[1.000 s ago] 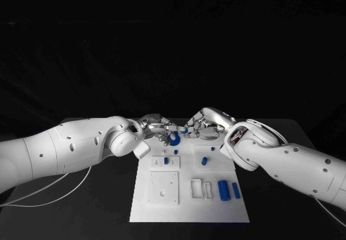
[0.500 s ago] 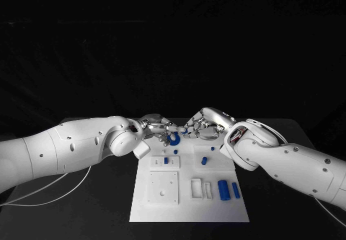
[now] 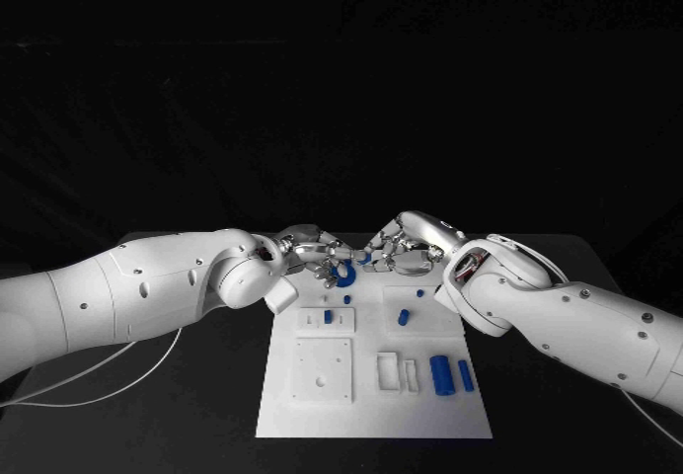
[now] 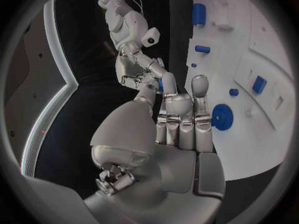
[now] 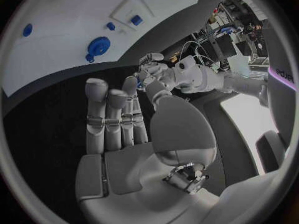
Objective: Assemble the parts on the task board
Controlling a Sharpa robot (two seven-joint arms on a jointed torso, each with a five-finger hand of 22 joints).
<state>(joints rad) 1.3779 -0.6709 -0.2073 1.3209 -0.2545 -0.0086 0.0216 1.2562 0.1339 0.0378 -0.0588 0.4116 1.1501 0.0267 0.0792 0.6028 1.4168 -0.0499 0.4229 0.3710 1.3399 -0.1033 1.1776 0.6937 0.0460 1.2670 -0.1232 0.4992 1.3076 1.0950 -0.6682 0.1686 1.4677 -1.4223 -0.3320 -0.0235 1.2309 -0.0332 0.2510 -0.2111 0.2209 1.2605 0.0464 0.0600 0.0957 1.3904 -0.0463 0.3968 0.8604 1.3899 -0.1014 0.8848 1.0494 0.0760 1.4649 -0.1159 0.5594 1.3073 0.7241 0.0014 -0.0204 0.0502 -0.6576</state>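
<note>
The white task board lies lengthwise in the middle of the black table. My two hands meet fingertip to fingertip just above its far end. A small blue part sits between them. My right hand pinches this small blue part. My left hand touches the part from the other side, and I cannot tell whether it grips it. Under the hands a blue gear lies on the board, also seen as the gear and the gear.
More blue parts are on the board: a peg in a small raised block, a short cylinder, a round stud and two bars near the right edge. A raised white plate lies in the board's near left part.
</note>
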